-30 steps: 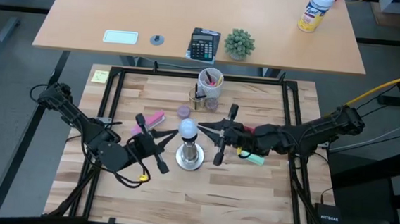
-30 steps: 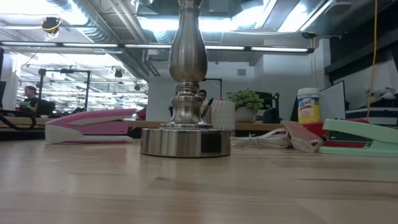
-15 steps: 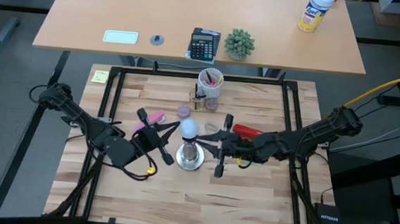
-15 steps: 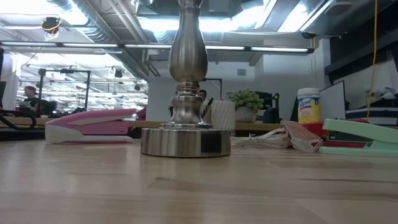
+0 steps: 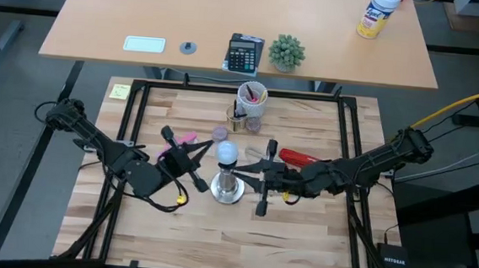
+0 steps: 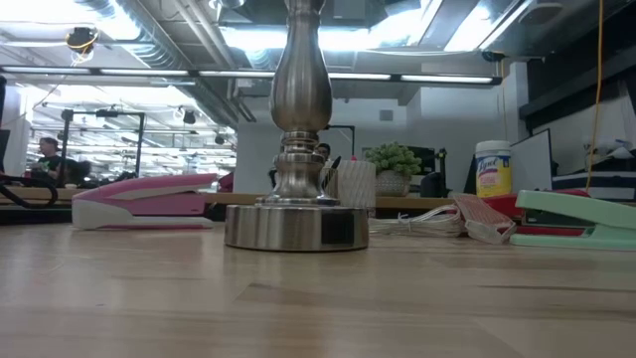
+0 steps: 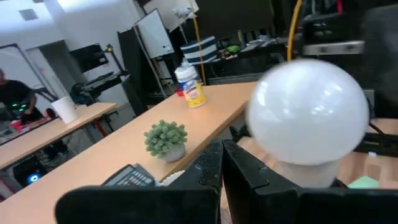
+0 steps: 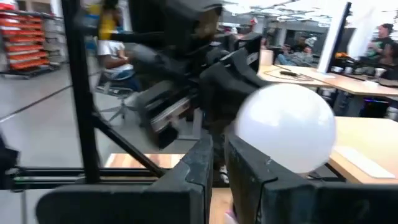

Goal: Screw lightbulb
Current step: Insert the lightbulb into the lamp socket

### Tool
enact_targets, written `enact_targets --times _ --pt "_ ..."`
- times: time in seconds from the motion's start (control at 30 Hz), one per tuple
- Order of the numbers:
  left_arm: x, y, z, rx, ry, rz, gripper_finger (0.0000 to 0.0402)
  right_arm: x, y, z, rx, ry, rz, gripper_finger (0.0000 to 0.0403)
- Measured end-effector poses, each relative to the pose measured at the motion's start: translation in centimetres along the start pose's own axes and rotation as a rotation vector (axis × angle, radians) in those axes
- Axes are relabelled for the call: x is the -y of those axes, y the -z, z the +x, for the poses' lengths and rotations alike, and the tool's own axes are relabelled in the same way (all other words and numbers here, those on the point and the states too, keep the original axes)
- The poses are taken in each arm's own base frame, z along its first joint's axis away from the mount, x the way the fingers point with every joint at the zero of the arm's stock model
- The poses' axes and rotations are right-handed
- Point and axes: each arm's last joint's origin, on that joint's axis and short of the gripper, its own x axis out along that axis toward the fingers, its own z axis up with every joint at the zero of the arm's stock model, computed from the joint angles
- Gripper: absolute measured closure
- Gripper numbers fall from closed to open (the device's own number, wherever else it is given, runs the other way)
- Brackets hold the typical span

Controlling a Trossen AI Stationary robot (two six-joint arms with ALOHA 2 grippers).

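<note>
A silver metal stand (image 5: 227, 187) is seen on the wooden table (image 5: 300, 231). Behind it are found a purple cap (image 5: 220, 133) and a white pen cup (image 5: 252, 99). A pink stapler (image 6: 139, 199) lies left of it, a green stapler (image 6: 576, 221) right.

A frosted white lightbulb (image 5: 225, 153) tops a silver stand (image 5: 226, 188) on the pale striped-wood surface (image 5: 300, 231). Beyond the black left gripper (image 5: 207, 154) lies a pink stapler (image 5: 181, 141); a red one (image 5: 299, 157) lies by the black right gripper (image 5: 245, 173).
</note>
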Motion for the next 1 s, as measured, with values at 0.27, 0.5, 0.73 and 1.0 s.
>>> enact_targets --times 0.27,0.5,0.73,1.0 --pt "-1.8 -1.3 -3.5 0.037 0.059 -0.067 0.0400 -2.3 -1.2 -2.4 0.028 -0.020 0.001 0.0355" --pt "-0.8 -1.4 -5.8 0.076 0.327 -0.160 0.0400 -2.4 -1.4 -2.9 0.015 0.171 -0.080 0.0355" --pt "0.9 -0.7 -5.3 0.072 0.386 -0.117 0.0400 0.4 -1.3 -1.3 0.005 0.314 -0.142 0.0355" --pt "1.5 -0.3 -3.3 0.051 0.329 -0.097 0.0400 3.0 -1.3 0.2 0.033 0.286 -0.128 0.0355"
